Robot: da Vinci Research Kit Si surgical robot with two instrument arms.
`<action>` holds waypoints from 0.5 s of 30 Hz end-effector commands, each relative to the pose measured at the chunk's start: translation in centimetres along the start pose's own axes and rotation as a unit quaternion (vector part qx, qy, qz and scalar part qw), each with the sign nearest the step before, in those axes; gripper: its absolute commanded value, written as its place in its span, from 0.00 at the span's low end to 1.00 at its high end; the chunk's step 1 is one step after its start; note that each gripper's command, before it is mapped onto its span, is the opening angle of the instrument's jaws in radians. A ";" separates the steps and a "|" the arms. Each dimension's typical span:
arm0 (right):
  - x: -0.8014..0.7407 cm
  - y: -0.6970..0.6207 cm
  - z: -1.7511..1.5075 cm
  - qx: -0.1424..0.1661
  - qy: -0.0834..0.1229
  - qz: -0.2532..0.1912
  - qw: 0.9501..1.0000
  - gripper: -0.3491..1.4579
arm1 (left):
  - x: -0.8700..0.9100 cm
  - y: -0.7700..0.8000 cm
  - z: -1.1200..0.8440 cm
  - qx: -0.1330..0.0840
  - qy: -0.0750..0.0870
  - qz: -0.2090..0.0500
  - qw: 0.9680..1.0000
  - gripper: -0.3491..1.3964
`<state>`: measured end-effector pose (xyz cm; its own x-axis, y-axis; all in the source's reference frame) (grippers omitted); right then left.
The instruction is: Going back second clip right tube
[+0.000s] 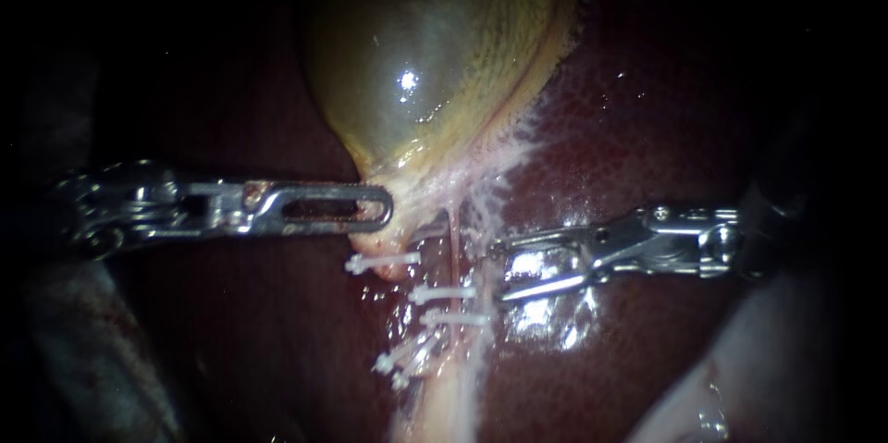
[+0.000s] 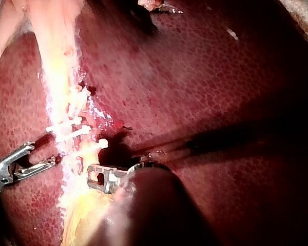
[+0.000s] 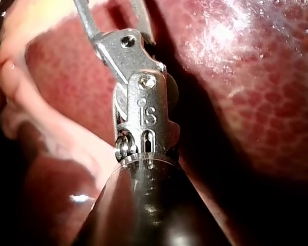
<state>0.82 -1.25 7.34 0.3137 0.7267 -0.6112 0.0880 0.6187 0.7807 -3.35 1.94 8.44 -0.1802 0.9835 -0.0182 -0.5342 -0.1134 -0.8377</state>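
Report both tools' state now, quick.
Left tool: shut on the gallbladder at its narrow end.
Right tool: open, holding nothing.

The right tube (image 1: 453, 241), a thin pale-pink strand, runs downward at the frame's centre; a white upper clip (image 1: 442, 294) crosses it; a white lower clip (image 1: 460, 319) lies close beneath, slightly rightward.

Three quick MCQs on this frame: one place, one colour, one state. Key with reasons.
1. The right instrument's jaws sit:
A) beside the clips, over the liver
B) far off at the view's edge
C) out of view

2. The clips are:
A) blue
B) white
C) black

3. The right instrument's jaws are:
A) shut on a clip
B) shut, holding nothing
C) open

Key: 1A, in the endoscope view the tips lie next to the clips; 2B, they show white against red tissue; 3C, a gap shows with nothing gripped.
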 end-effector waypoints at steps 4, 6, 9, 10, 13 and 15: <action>0.04 -0.13 -0.13 -0.001 0.007 0.003 1.000 0.41 | 0.01 0.00 0.03 0.001 0.001 -0.001 1.000 0.00; 0.06 -0.18 -0.20 -0.003 0.008 0.001 1.000 0.41 | 0.01 0.01 0.04 0.000 0.000 -0.001 1.000 0.00; 0.08 -0.23 -0.28 -0.005 0.008 0.003 1.000 0.40 | 0.02 0.01 0.05 0.000 0.000 -0.001 1.000 0.00; 0.08 -0.25 -0.31 -0.005 0.008 0.003 1.000 0.40 | 0.02 0.01 0.05 0.000 0.000 -0.001 1.000 0.00; 0.08 -0.28 -0.36 -0.007 0.010 0.004 1.000 0.40 | 0.03 0.00 0.06 0.000 0.000 -0.001 1.000 0.00; 0.08 -0.29 -0.39 -0.008 0.011 0.004 1.000 0.40 | 0.03 0.00 0.07 0.000 0.000 -0.001 1.000 0.00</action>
<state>0.45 -1.27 7.00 0.2927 0.7357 -0.6108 0.0734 0.6196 0.7815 -3.41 1.95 8.48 -0.1792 0.9837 -0.0173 -0.5351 -0.1122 -0.8373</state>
